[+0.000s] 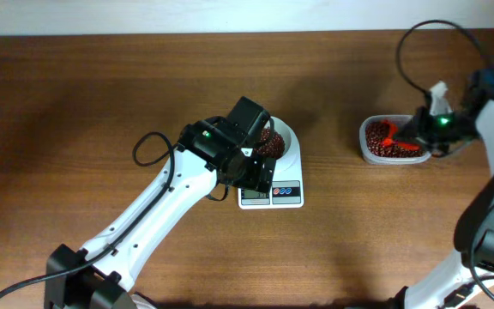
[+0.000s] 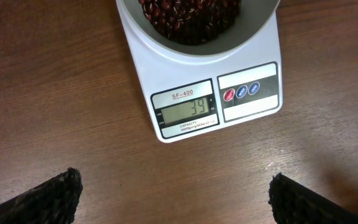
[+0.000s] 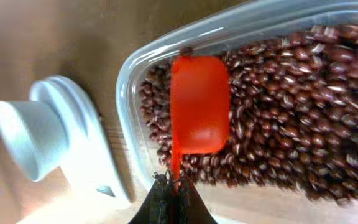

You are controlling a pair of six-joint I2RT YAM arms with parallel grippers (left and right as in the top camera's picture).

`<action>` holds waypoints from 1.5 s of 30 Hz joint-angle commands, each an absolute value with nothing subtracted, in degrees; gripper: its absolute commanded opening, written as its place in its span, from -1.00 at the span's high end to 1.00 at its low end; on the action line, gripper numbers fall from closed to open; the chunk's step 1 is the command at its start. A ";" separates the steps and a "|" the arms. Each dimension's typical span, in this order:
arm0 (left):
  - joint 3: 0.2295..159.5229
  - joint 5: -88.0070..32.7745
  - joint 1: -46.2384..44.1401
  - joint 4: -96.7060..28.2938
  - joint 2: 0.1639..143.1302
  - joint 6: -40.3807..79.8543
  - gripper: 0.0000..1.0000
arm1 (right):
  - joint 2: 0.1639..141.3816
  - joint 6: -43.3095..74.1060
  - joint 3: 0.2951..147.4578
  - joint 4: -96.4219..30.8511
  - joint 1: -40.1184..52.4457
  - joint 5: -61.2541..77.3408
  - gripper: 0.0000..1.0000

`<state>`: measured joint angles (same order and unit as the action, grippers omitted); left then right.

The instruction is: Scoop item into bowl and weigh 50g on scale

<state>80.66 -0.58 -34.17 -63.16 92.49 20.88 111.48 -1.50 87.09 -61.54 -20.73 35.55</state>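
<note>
The white scale [image 1: 273, 194] stands mid-table with the white bowl [image 1: 287, 136] on it, holding dark red-brown beans [image 1: 270, 144]. In the left wrist view the scale [image 2: 197, 81] reads 39 under the bowl [image 2: 257, 31] of beans [image 2: 188, 18]. My left gripper [image 1: 257, 172] hovers over the scale's front, open and empty [image 2: 176, 199]. My right gripper [image 1: 425, 129] is shut on the handle of a red scoop [image 3: 197, 102], whose cup lies on the beans [image 3: 291, 106] in the clear tub [image 3: 129, 74]. The gripper also shows in the right wrist view [image 3: 174, 190].
The clear tub [image 1: 365, 142] sits at the right of the table with the red scoop [image 1: 393, 133] in it. A white plastic piece [image 3: 42, 130] is part of my right gripper. Black cables loop near both arms.
</note>
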 commanded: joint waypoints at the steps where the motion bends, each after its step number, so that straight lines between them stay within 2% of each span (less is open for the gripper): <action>1: 80.27 0.01 -34.52 -63.26 92.95 21.85 -0.98 | 110.93 -3.20 87.68 -63.33 -26.30 42.89 0.92; 6: 80.27 0.03 -34.50 -63.26 92.95 21.85 -0.98 | 110.93 -7.16 87.72 -64.71 -31.33 49.41 0.92; 14: 80.27 1.34 -34.50 -63.26 92.95 21.82 -0.98 | 110.93 -9.69 89.60 -68.58 -31.16 52.14 0.92; 19: 80.27 1.34 -34.50 -63.26 92.95 21.82 -0.98 | 110.93 -11.79 89.60 -68.84 -29.82 63.88 0.92; 26: 80.27 1.32 -34.52 -63.26 92.95 21.82 -0.98 | 110.93 -11.42 89.60 -66.61 -11.31 63.94 0.92; 29: 80.27 1.34 -34.52 -63.26 92.95 21.85 -0.98 | 110.93 -7.84 89.60 -61.60 -1.43 63.88 0.92; 32: 80.27 1.32 -34.50 -63.26 92.95 21.85 -0.98 | 110.93 -6.57 89.60 -55.35 4.73 63.68 0.92; 35: 80.27 1.32 -34.52 -63.26 92.95 21.82 -0.98 | 110.93 -3.55 92.71 -53.52 6.74 55.83 0.92; 39: 80.27 1.32 -34.50 -63.26 92.95 21.82 -0.98 | 110.93 -4.25 101.89 -59.46 9.21 42.85 0.92; 42: 80.27 1.34 -34.50 -63.26 92.95 21.82 -0.98 | 110.93 -12.25 106.48 -64.20 14.13 29.95 0.92; 45: 80.27 1.34 -34.52 -63.26 92.95 21.82 -0.98 | 110.93 -18.68 108.05 -66.70 16.73 27.07 0.92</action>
<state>80.66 0.71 -34.24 -63.20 92.60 20.86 111.57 -12.99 105.89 -65.98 15.49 32.16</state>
